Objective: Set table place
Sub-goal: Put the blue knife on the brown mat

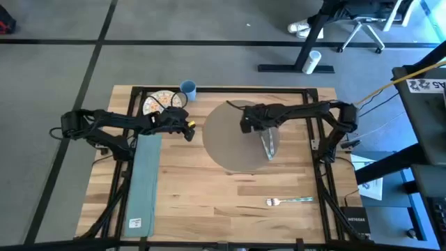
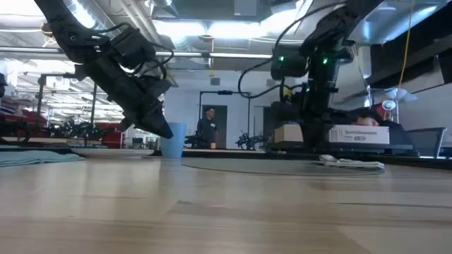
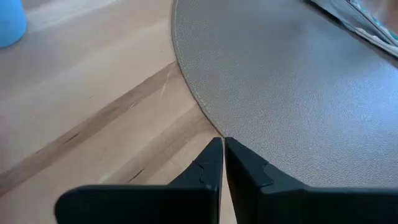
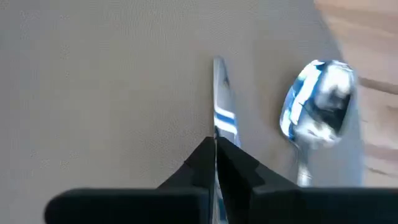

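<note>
Light-wood plank surface [image 1: 209, 195] carries one round, flat grey-brown placemat [image 1: 230, 150] at centre. Right gripper [image 4: 216, 144] sits over it, fingers pinched on one knife [image 4: 219, 93], one shiny spoon [image 4: 318, 99] alongside. Left gripper [image 3: 222, 146], fingers closed and empty, hovers at its rim.

Overhead camera straight down on table [image 1: 230, 195], low camera level across it, wrist cameras close, all sharing placemat [image 1: 230, 139].

Placemat [image 1: 233, 139] mid-table [image 1: 209, 202], knife [image 4: 219, 99] and spoon [image 4: 317, 106] on it, napkin [image 1: 143, 181] left
</note>
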